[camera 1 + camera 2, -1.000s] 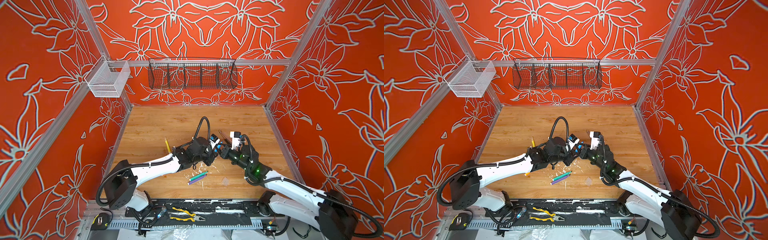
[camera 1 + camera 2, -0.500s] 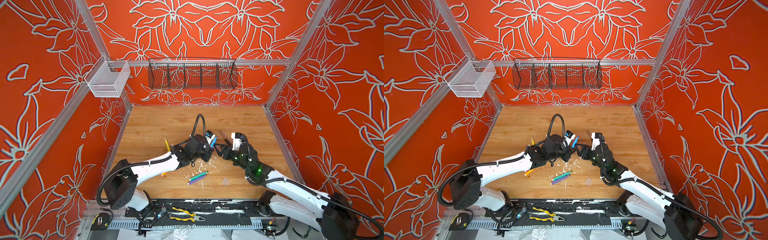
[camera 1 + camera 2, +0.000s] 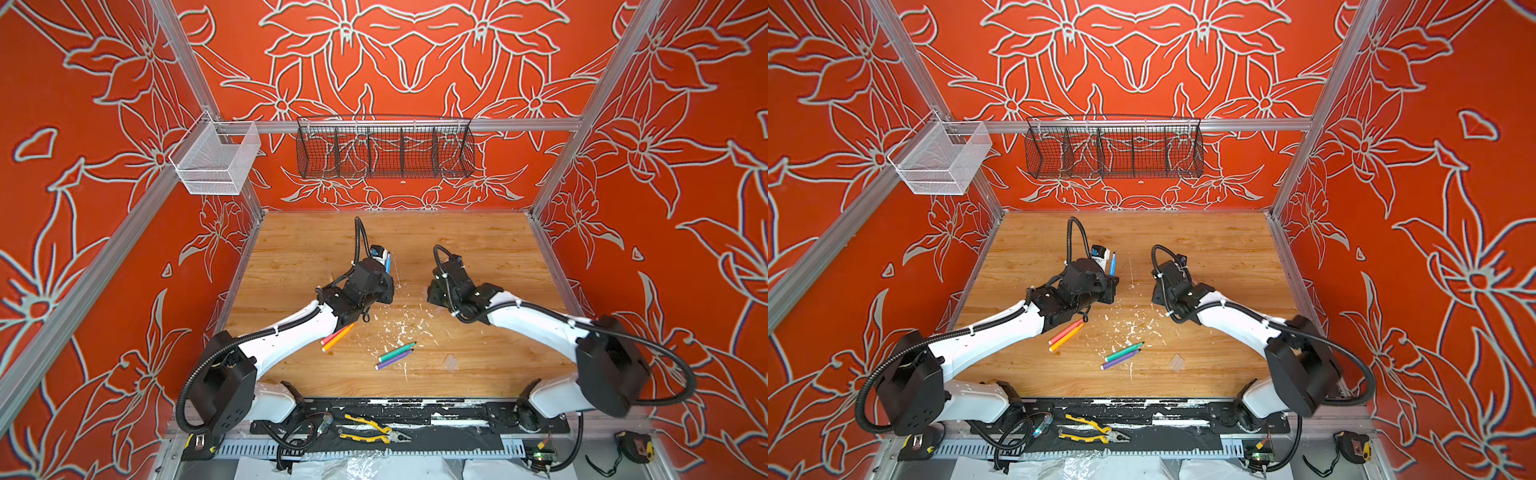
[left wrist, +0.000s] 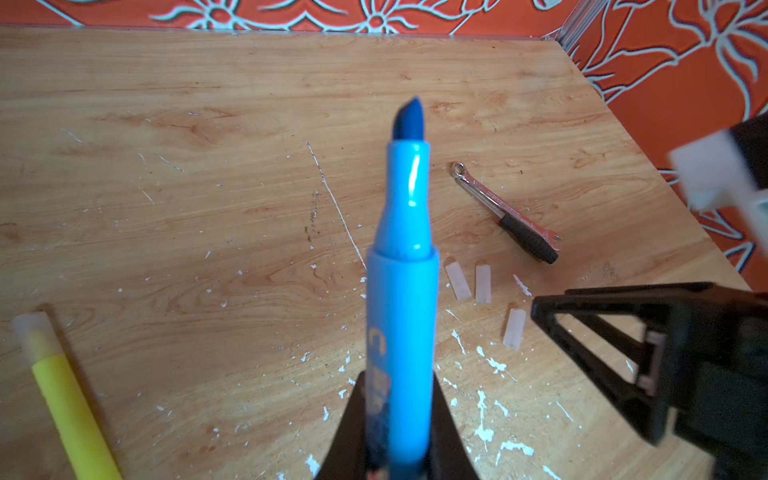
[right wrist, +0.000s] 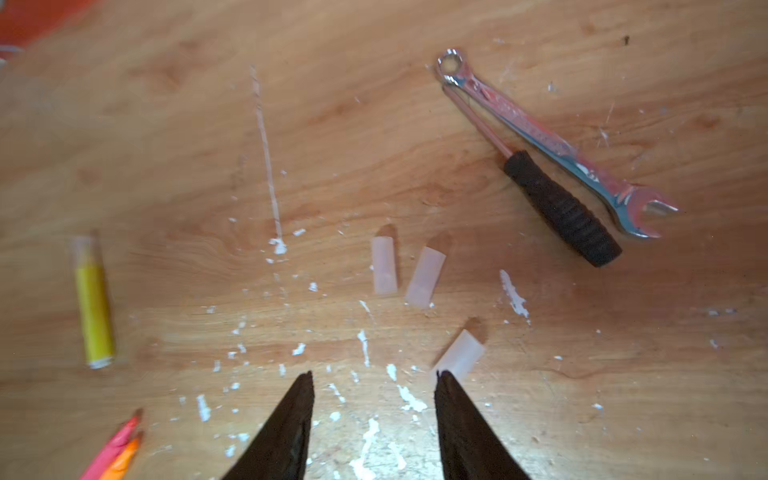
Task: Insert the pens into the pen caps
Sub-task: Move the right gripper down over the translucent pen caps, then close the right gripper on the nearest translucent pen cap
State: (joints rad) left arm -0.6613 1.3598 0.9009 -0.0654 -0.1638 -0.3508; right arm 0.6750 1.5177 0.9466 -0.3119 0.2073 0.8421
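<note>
My left gripper (image 4: 398, 376) is shut on the blue pen (image 4: 405, 291), whose bare dark tip points away from the wrist; both top views show the blue pen (image 3: 387, 262) (image 3: 1112, 264) raised above the table. My right gripper (image 5: 374, 386) hangs open over the wood with nothing between its fingers. Three clear pen caps (image 5: 384, 266) (image 5: 424, 277) (image 5: 459, 353) lie just beyond it, the nearest beside one fingertip. A yellow pen (image 5: 93, 303) lies capped. Pink and orange pens (image 3: 336, 336) lie by the left arm, green and purple pens (image 3: 395, 355) near the front middle.
A metal wrench and a dark-handled tool (image 5: 561, 208) lie past the caps. White paint flecks (image 3: 399, 328) dot the wooden table (image 3: 478, 249). Yellow-handled pliers (image 3: 374, 432) lie on the front rail. A black wire basket (image 3: 384, 147) and a white one (image 3: 214, 160) hang on the walls.
The two grippers, close together at mid-table a second ago, have drawn apart. The right gripper has opened and tilted down toward the caps. The left has moved back, still holding the blue pen.
</note>
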